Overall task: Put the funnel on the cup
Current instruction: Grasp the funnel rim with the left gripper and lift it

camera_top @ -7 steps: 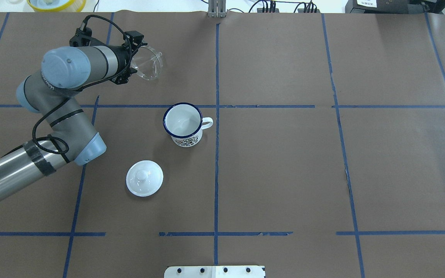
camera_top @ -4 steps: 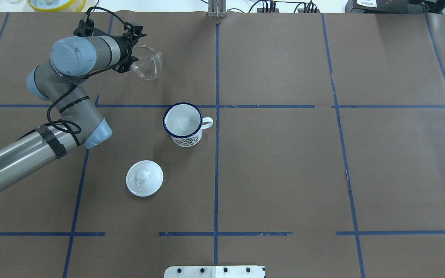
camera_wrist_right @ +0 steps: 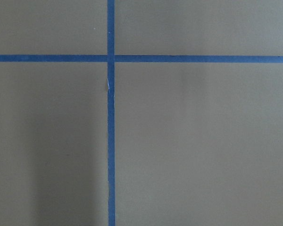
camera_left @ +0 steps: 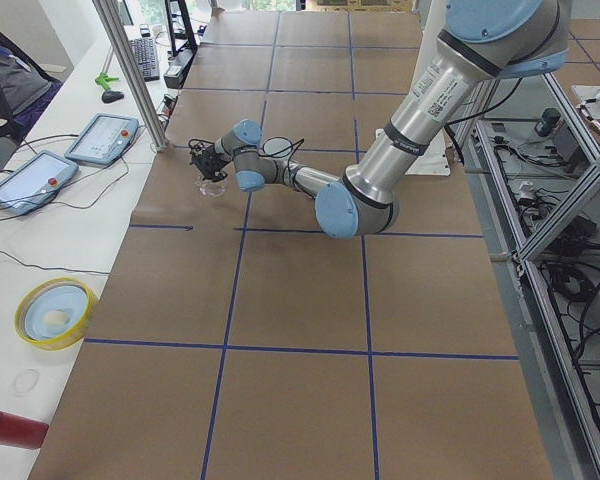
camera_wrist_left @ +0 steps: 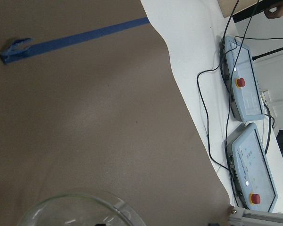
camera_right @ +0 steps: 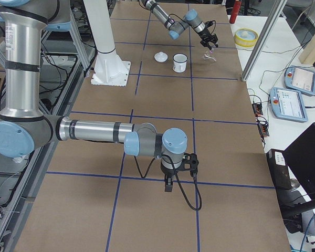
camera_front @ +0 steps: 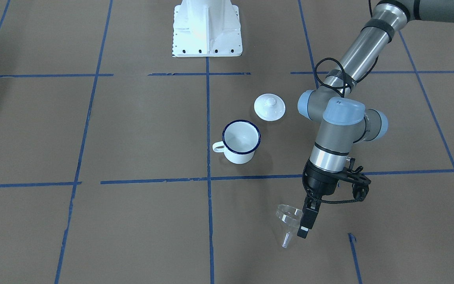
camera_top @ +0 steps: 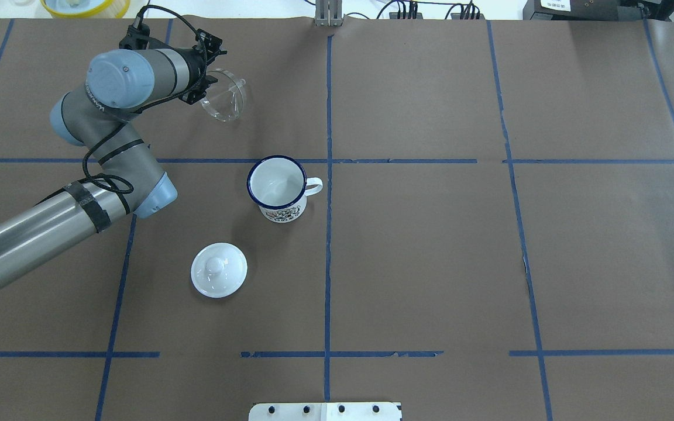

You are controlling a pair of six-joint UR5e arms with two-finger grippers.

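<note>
The funnel (camera_front: 288,220) is not held yet; at one side of its wide rim are the left jaws, which are closing around the clear plastic wall. It is on its side, with the short spout pointing toward the front camera and a little away from the jaws. Whether the spout tip is free of the desk cannot be told.

The enamel mug (camera_front: 240,144) stands upright and well apart from the jaws, toward the robot's base, with its loop handle turned away from them. The white lid with a knob (camera_front: 269,106) lies farther from the jaws than the mug does.

Several failures can be expected from here. The grip is about to be taken on thin, smooth plastic and on one side only, so the funnel may be turned or lost in the jaws while it is carried. If the tilt is not corrected, the spout may be set on the mug's rim instead of inside it. The mug looks light, so it could be pushed or tipped by such a contact. If the funnel is released before it is seated level, it may roll off.

The right jaws are seen only from a side camera, far from the funnel, and they are wide open.
</note>
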